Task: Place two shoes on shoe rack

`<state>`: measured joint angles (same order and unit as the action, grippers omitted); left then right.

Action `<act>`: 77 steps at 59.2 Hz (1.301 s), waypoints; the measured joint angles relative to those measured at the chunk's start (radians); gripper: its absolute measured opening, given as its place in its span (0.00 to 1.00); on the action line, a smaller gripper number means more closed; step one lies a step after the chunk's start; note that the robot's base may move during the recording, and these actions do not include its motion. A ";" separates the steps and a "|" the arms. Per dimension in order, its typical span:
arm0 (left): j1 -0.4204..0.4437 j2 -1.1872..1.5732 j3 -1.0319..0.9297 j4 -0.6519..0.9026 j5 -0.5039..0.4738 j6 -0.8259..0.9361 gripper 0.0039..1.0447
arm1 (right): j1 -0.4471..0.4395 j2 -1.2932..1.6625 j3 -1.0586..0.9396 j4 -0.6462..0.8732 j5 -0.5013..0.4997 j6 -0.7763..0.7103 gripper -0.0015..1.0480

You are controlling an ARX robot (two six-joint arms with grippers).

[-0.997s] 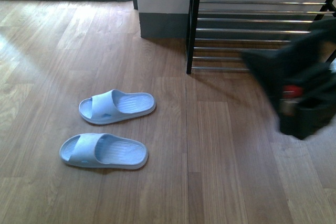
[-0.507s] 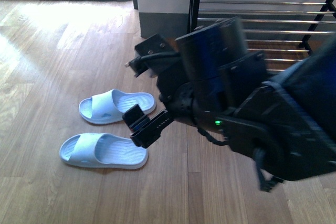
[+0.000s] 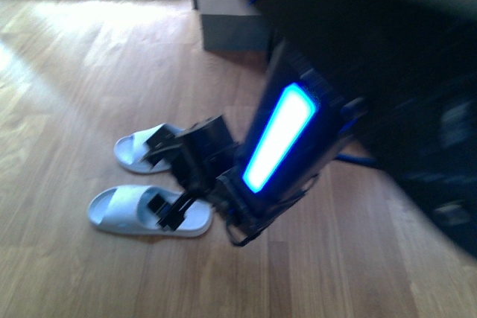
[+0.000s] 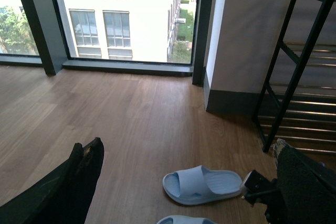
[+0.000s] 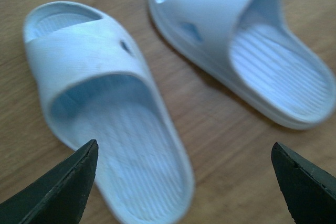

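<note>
The fingers [image 5: 68, 192] of the right gripper [image 5: 184, 149] are spread wide with nothing between them, hovering just above the two shoes. These are pale blue open-toed slides, not sneakers. They lie side by side on the wooden floor [image 3: 89, 57], the nearer shoe [image 3: 127, 210] and the farther shoe [image 3: 138, 147] close together but apart, soles down. From the front, the right arm [image 3: 279, 139], dark with a glowing blue strip, reaches down over their heel ends. No finger appears to touch either shoe.

The shoe rack [image 4: 294, 72], with black uprights and silver rods, stands well apart from the shoes by the wall; its visible tiers hold nothing. Both dark fingers of the left gripper [image 4: 79, 182] show, so I can tell it stands open.

By these views the task is at its start: neither shoe is lifted, and both have yet to be placed.
</note>
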<state>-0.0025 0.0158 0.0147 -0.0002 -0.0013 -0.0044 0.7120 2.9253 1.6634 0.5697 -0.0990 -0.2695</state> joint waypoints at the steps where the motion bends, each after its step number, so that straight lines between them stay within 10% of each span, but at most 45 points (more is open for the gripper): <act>1: 0.000 0.000 0.000 0.000 0.000 0.000 0.91 | 0.004 0.010 0.012 -0.005 -0.003 -0.005 0.91; 48: 0.000 0.000 0.000 0.000 0.000 0.000 0.91 | 0.069 0.481 0.837 -0.396 -0.033 0.121 0.91; 77: 0.000 0.000 0.000 0.000 0.000 0.000 0.91 | 0.063 0.483 0.853 -0.387 -0.050 0.139 0.21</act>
<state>-0.0025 0.0158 0.0147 -0.0002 -0.0010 -0.0044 0.7753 3.4079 2.5160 0.1825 -0.1493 -0.1303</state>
